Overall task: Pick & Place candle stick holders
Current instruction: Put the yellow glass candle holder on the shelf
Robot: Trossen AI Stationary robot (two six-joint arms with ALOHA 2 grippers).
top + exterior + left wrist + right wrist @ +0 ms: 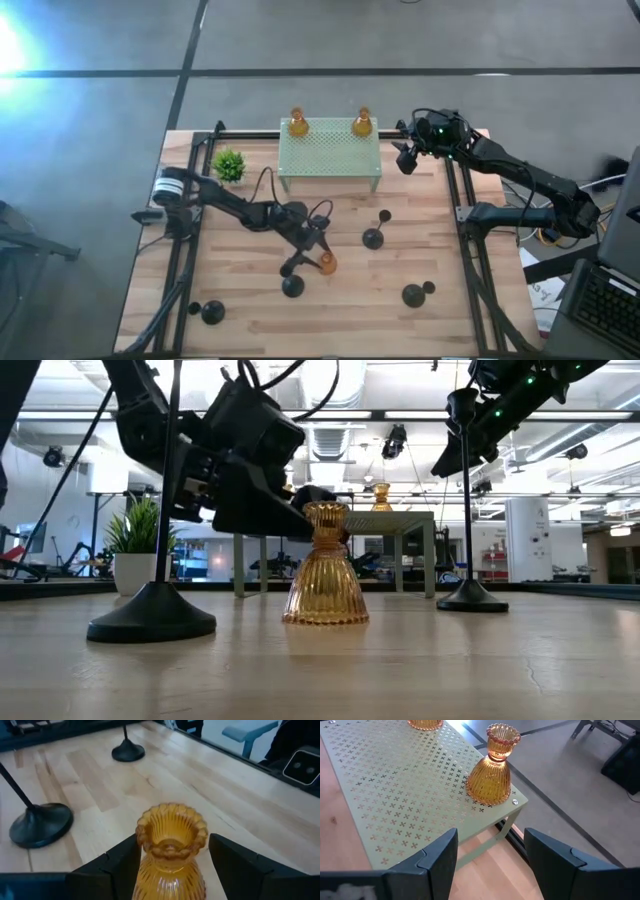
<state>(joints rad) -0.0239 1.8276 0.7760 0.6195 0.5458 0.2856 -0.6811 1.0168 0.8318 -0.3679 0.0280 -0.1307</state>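
An amber holder [326,263] stands upright on its base at the table's middle; it also shows in the low view [325,575] and the left wrist view [171,837]. My left gripper [172,850] is open, with its fingers on either side of the holder's neck. Two more amber holders [298,126] [362,125] stand on the mint-green stand [330,160]. My right gripper [490,845] is open and empty, just to the right of the stand and near the right-hand holder [495,765]. Several black holders stand on the table, one [292,285] just in front of my left gripper. My left gripper's fingers [125,862] come level from the table's left and stand close beside the amber holder's neck [170,852], just under its scalloped rim. I cannot tell whether they touch it. The holder stands upright on the table.
Black holders stand at the middle right [373,238], the front right [412,294] and the front left [213,312]. A small green potted plant [229,165] stands left of the stand. Black rails run along both sides of the table.
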